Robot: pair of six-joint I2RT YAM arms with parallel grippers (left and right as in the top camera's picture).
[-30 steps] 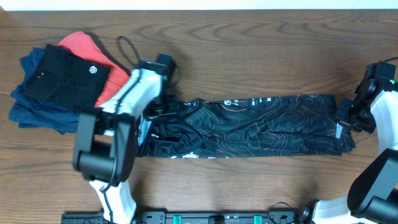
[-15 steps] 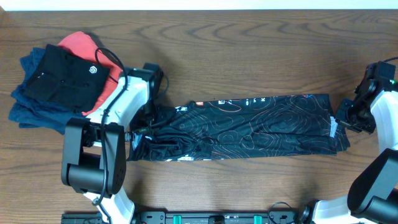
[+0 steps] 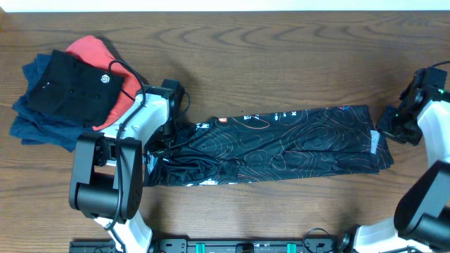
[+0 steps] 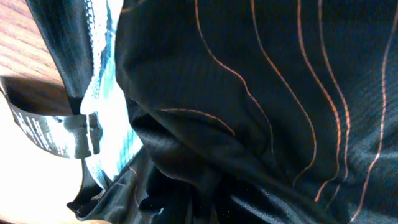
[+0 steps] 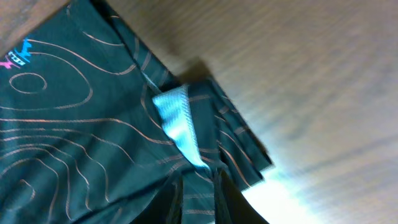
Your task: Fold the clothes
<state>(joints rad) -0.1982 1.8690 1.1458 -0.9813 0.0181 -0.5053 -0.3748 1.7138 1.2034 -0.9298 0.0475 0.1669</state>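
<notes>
The clothes [image 3: 281, 144], a thin black shirt with fine orange and white contour lines, lie as a long strip across the middle of the wooden table in the overhead view. My left gripper [image 3: 163, 140] sits on the strip's bunched left end. In the left wrist view the black cloth [image 4: 249, 112] fills the frame and hides the jaws; a black label [image 4: 50, 134] hangs at the left. My right gripper [image 3: 388, 130] is at the strip's right end. In the right wrist view its dark fingers [image 5: 236, 205] stand close together above the striped cloth [image 5: 74, 137], beside a light blue patch [image 5: 177, 124].
A stack of folded garments sits at the back left: a plain black shirt [image 3: 74, 84] on top, coral-red cloth [image 3: 95, 49] behind it and navy cloth [image 3: 28, 123] underneath. The stack lies close to my left arm. Bare wood [image 3: 281, 63] stretches behind the strip.
The whole strip has slid to the left and its left end has bunched up. My left gripper moved left and toward the front with the cloth. The right gripper has shifted only slightly.
</notes>
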